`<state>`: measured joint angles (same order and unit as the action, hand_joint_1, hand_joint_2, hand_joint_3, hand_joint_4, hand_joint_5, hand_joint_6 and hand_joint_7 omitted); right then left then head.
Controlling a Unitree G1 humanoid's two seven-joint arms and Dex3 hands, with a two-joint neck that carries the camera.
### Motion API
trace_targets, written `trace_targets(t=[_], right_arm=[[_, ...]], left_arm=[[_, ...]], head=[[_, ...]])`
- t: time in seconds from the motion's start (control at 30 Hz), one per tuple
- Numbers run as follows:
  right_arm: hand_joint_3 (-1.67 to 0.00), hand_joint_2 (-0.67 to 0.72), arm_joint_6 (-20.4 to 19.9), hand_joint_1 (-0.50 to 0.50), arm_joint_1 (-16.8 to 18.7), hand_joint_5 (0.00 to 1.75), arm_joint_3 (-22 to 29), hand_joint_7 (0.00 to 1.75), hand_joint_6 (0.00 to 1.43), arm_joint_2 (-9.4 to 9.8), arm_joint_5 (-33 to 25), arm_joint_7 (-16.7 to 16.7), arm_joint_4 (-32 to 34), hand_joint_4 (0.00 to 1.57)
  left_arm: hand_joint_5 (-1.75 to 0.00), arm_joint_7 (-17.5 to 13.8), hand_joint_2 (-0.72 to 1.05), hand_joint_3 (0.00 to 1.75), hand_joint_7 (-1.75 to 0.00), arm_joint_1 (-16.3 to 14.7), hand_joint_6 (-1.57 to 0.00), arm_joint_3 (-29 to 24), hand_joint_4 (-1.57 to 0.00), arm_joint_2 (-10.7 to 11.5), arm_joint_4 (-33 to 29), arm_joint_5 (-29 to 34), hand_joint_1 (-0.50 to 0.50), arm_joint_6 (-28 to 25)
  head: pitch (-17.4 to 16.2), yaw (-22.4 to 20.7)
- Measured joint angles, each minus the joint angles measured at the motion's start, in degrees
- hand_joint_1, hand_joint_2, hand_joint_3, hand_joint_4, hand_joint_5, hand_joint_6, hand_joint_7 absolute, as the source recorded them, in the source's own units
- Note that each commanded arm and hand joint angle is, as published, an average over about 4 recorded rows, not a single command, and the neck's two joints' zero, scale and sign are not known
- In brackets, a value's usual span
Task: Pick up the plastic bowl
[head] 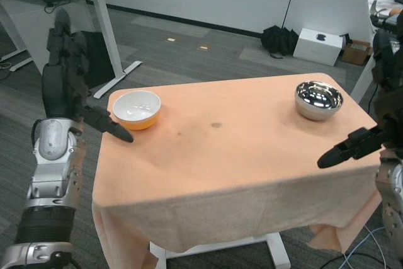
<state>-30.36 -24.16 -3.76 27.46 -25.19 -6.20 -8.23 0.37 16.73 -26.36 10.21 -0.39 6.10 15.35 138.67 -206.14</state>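
A: Where's the plastic bowl (136, 109)?

B: Near the far left corner of the table (239, 155), on the peach cloth (220, 174). Round, orange outside, smooth white inside.

A: And the hands?

B: The left hand (72, 86) is raised just left of it, fingers apart, holding nothing, one fingertip close to the rim. The right hand (368, 127) hangs off the right edge, fingers spread too.

A: Anything else?

B: A shiny steel bowl (318, 100) far right.

metal bowl (318, 99) well apart, open cloth (227, 149) between
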Motion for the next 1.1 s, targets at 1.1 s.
trace_targets(t=[1.1], right_arm=[[0.00, 0.53, -0.6, -0.46, 0.0, 0.00, -6.5, 0.00, 0.00, 0.42, -1.6, 0.0, -3.0, 0.00]], left_arm=[[0.00, -15.0, -0.55, 0.09, 0.00, 20.7, 0.00, 13.2, 0.00, 11.5, 46.7, 15.4, -0.50, -7.4]], head=[[-1.5, -2.5]])
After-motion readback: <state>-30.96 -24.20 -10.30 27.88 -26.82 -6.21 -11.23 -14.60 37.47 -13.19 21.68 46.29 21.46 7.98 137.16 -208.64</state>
